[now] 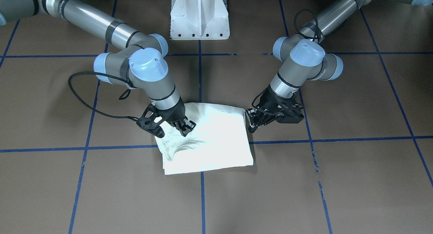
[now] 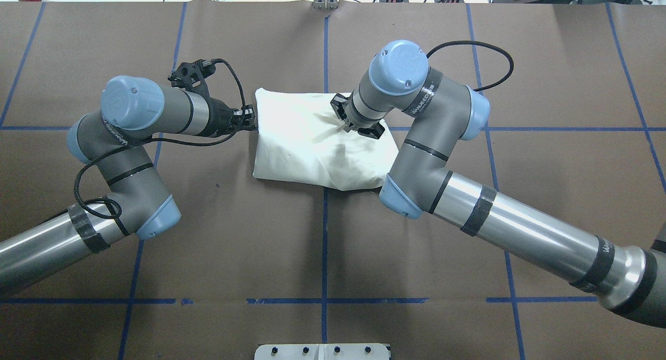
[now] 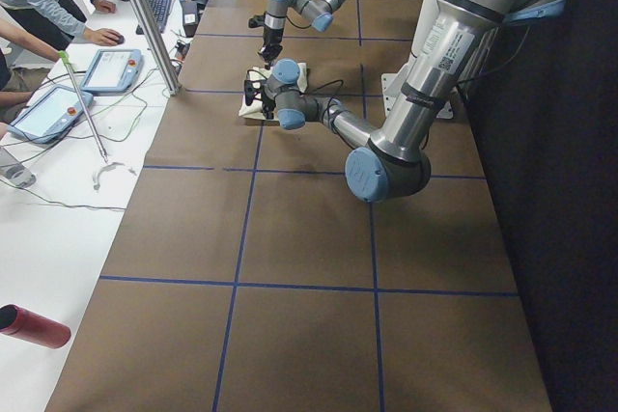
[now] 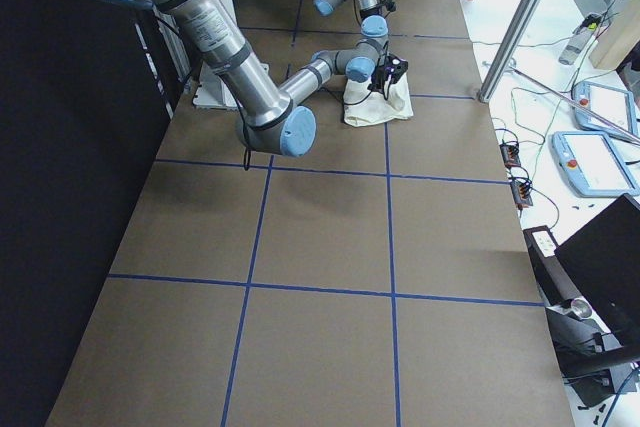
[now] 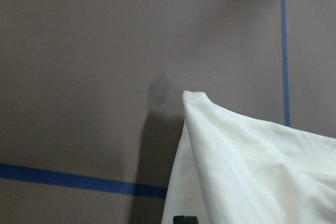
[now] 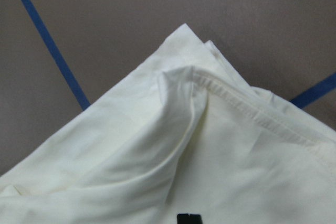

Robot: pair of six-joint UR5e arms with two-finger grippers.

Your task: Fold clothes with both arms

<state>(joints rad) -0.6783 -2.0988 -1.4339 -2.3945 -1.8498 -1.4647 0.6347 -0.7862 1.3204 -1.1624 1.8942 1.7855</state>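
Note:
The cream shirt (image 1: 216, 142) lies folded into a compact rectangle at the table's middle, plain pale side up; no print shows. It also shows in the overhead view (image 2: 302, 146). My left gripper (image 2: 248, 118) is low at the shirt's left edge, shut on the cloth there (image 5: 252, 171); in the front-facing view it (image 1: 252, 124) is on the right. My right gripper (image 2: 343, 121) stands on top of the shirt near its far right part and is shut on a pinched ridge of cloth (image 6: 178, 93); it also shows in the front-facing view (image 1: 186, 127).
The white pedestal base (image 1: 199, 16) stands behind the shirt on the robot's side. The brown table cover (image 2: 322, 256) has blue tape lines. Operators with tablets (image 3: 106, 69) sit along the far side, and a red bottle (image 3: 34, 325) lies there.

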